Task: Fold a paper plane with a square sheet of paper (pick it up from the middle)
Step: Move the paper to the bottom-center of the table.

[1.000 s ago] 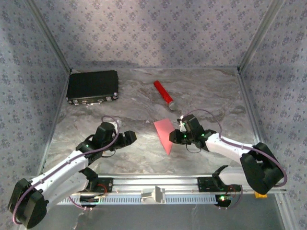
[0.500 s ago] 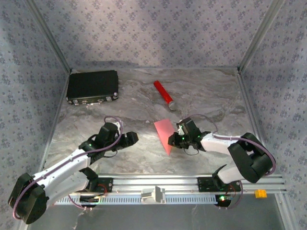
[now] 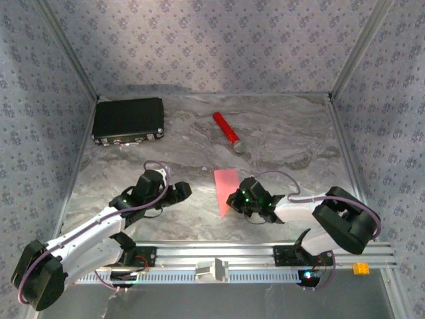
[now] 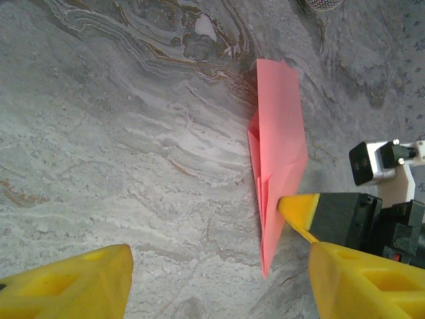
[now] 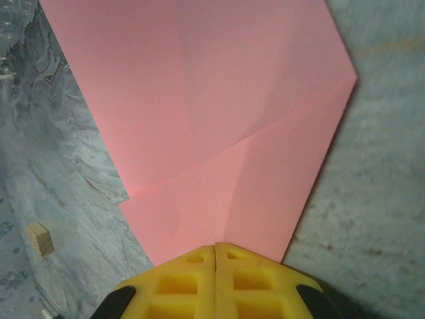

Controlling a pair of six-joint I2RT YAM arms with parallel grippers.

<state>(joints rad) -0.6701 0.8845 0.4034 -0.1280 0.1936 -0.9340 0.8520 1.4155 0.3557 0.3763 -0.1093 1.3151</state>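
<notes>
The square sheet of paper is pink-red and folded into a narrow pointed shape on the marble table, its tip toward the near edge. In the left wrist view this paper has layered flaps, partly raised along one edge. My right gripper is at the paper's right edge near the tip. In the right wrist view its yellow jaws are pressed together with the creased paper fanning out from between them. My left gripper is left of the paper, apart from it, open with nothing between its fingers.
A black rectangular case lies at the back left. A red cylinder with a grey tip lies behind the paper. A small tan block sits on the table well away from the paper. A metal rail runs along the near edge.
My right gripper slid left onto the paper's right edge and closed its jaws there. The paper now looks narrower and partly raised. The left arm hardly moved.
</notes>
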